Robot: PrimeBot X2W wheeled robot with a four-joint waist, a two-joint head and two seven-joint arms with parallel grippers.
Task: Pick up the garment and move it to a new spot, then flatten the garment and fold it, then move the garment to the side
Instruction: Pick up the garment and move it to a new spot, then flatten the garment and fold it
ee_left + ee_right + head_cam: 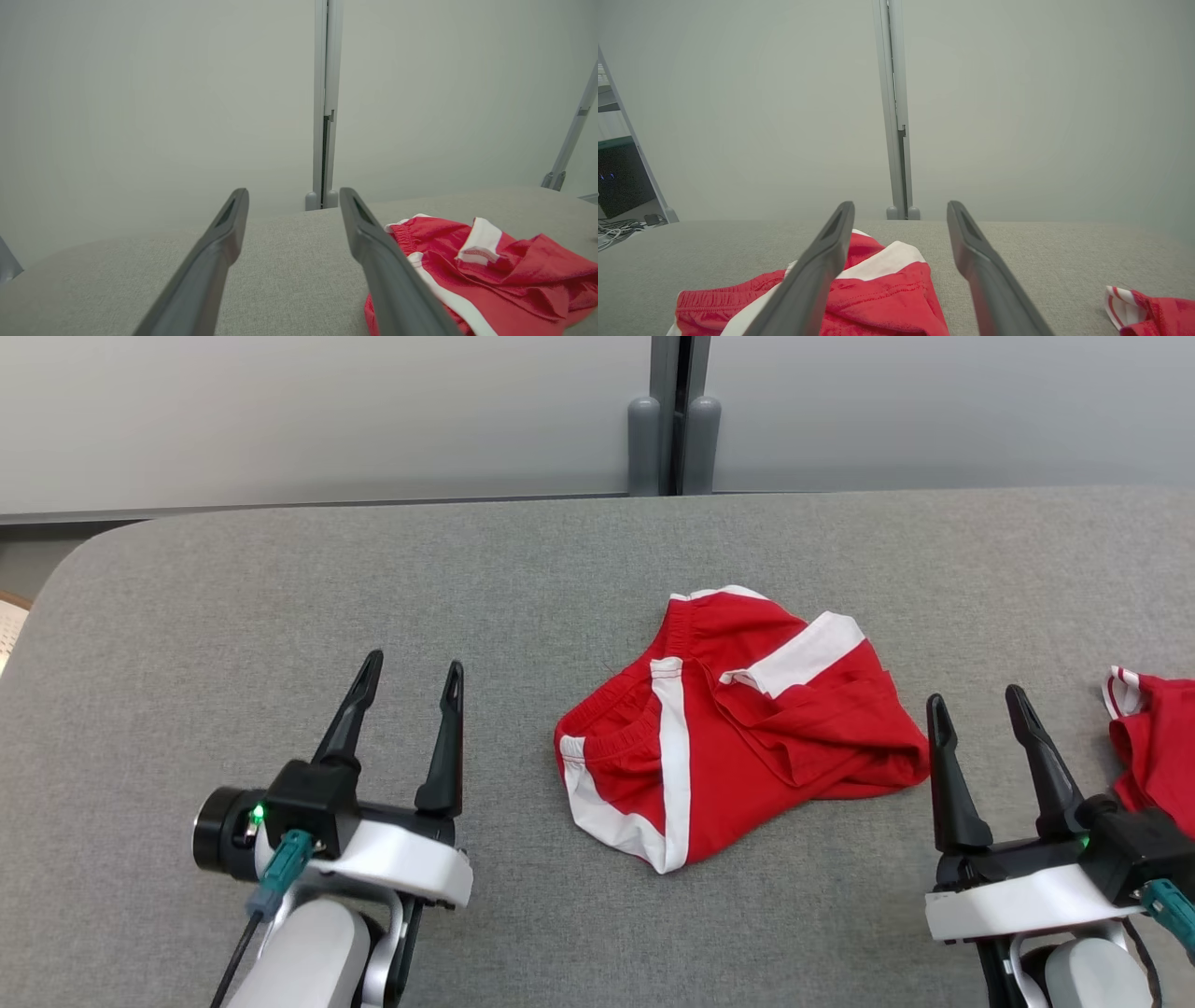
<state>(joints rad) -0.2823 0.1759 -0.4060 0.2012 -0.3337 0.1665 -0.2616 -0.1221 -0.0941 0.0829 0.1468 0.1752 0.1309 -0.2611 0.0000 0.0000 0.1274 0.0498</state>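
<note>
Red garment (747, 737) lies rumpled between left pincer (414, 663) and right pincer (974, 697) — both gaping.

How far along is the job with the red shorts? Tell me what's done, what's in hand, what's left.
Done: at most the first move; the red shorts lie loose on the grey table. In hand: nothing; the left gripper and right gripper stand open and empty either side of them. Left: the shorts are crumpled, so flattening, folding and moving aside remain.
</note>
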